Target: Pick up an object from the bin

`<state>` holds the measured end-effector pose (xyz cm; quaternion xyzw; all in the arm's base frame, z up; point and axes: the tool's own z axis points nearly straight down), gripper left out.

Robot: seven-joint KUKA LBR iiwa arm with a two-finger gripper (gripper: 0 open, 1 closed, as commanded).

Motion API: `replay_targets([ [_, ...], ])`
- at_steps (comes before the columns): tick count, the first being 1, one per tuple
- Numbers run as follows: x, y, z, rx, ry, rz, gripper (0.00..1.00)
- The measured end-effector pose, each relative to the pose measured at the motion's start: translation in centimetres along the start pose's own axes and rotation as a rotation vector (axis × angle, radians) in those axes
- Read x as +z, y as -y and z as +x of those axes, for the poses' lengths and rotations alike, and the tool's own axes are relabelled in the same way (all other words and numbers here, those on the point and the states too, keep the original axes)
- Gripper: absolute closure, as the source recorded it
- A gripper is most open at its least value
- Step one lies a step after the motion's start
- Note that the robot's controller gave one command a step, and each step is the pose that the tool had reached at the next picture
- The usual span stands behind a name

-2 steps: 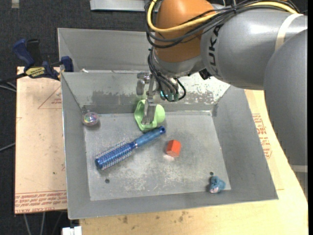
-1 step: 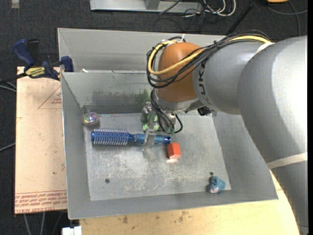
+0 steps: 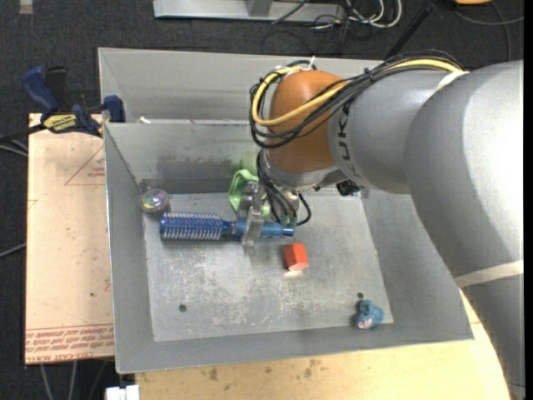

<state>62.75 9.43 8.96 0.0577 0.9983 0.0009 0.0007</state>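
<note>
Nearest to us was the robot's grey arm, which took up the right side of the frame and reached leftward over the bin. At its wrist, just above the middle of the frame, we saw a rounded orange cover with yellow and black cables looped about it. Below that cover the gripper pointed down at the bin floor, a little left of centre. We could not tell whether it was clenched or released.

The grey metal bin filled the middle and lower left of the frame, its floor scuffed. It held five loose things. The largest was a blue hairbrush, lying flat across the left-centre of the floor, bristled head to the left and handle to the right. The gripper stood right at the handle, close to where it meets the head; we could not tell whether it touched. Just above the gripper in the frame lay a light green thing, partly hidden by the wrist. Near the handle's end, to its lower right, sat an orange block. A small blue thing lay in the floor's lower right corner, well apart from the gripper. A small round shiny thing rested near the left wall, just above the brush's head.
</note>
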Motion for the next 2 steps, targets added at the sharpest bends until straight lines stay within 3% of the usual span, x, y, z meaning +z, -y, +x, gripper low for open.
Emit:
replay_targets([
  [1,-11.0,2.6,5.8,-0.024,0.003,0.001,1.0],
  [2,-24.5,4.4,9.3,-0.422,0.005,0.001,1.0],
])
